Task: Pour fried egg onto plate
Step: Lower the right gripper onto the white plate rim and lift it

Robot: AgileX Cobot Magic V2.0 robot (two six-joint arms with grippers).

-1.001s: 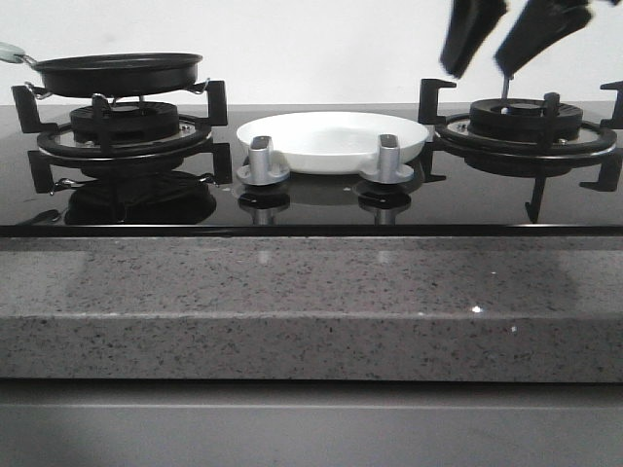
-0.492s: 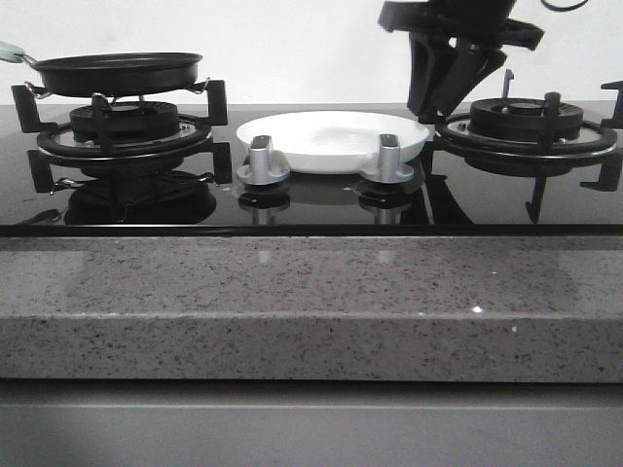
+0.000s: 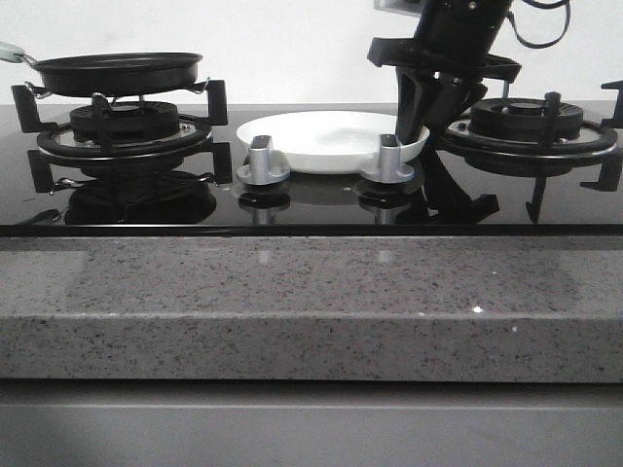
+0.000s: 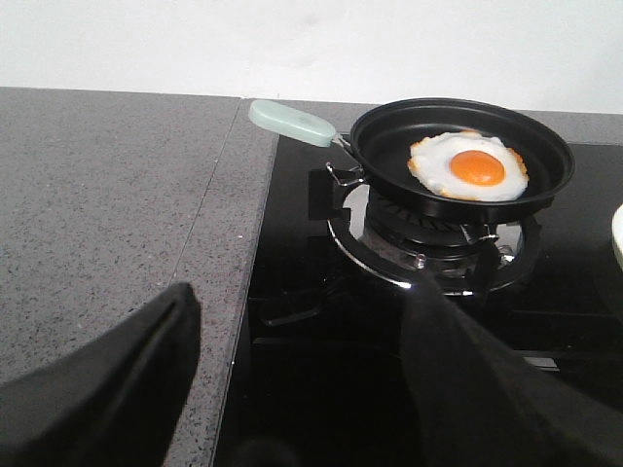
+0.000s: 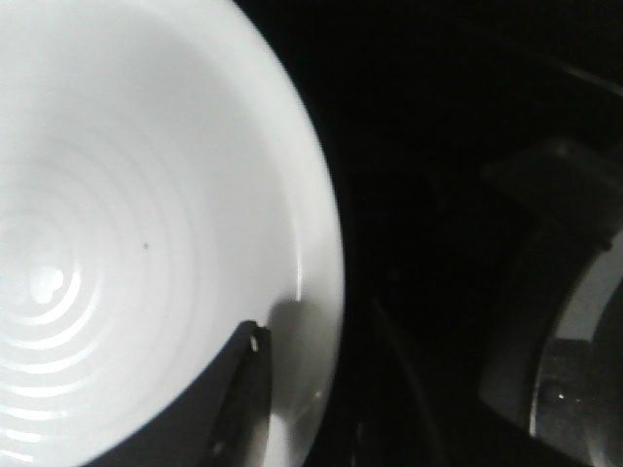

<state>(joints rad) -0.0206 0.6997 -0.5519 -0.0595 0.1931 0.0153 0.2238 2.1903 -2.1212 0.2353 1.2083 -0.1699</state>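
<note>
Front view shows the right gripper (image 3: 428,122) lowered at the right edge of the plate (image 3: 326,136), which sits on the black glass hob between the two burners, behind the two silver knobs (image 3: 261,161). In the right wrist view one dark finger (image 5: 238,399) lies just inside the plate's rim (image 5: 321,253); the other finger cannot be made out, so the jaws look apart around the rim but are not closed on it. The left gripper (image 4: 292,389) hangs open and empty, well apart from the frying pan (image 4: 462,156) on the left burner. The fried egg (image 4: 469,166) lies flat in that pan, yolk up. It is probably light, soft and floppy, and should slide out rather than be pinched; the pale green handle (image 4: 292,124) is the sensible hold. The glossy plate looks stiff, slippery and breakable.
</note>
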